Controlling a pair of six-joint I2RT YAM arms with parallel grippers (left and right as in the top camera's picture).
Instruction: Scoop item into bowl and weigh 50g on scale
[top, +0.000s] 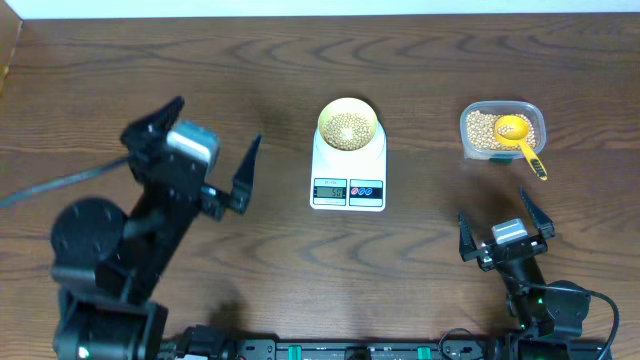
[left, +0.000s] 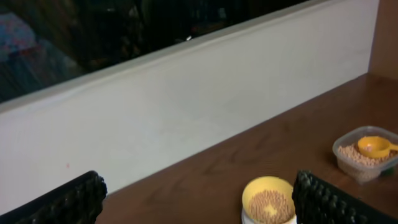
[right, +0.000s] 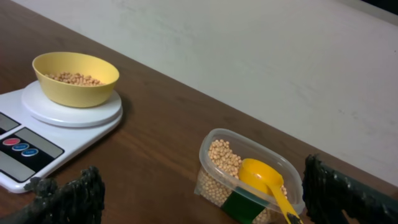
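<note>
The pale yellow bowl (top: 348, 124) holds tan beans (top: 348, 127) and sits on the white scale (top: 348, 180), whose display is lit. The bowl also shows in the left wrist view (left: 268, 199) and the right wrist view (right: 76, 78), with the scale (right: 37, 130) under it. More beans (top: 485, 128) fill a clear container (top: 502, 131), where a bright yellow scoop (top: 518, 135) rests with its handle over the rim. My left gripper (top: 215, 155) is open and empty, left of the scale. My right gripper (top: 505, 225) is open and empty, near the front edge below the container (right: 252, 180).
A white wall (left: 186, 106) runs along the table's far edge. The brown wooden table (top: 420, 60) spreads around the scale. A black cable (top: 60, 185) trails off to the left from the left arm.
</note>
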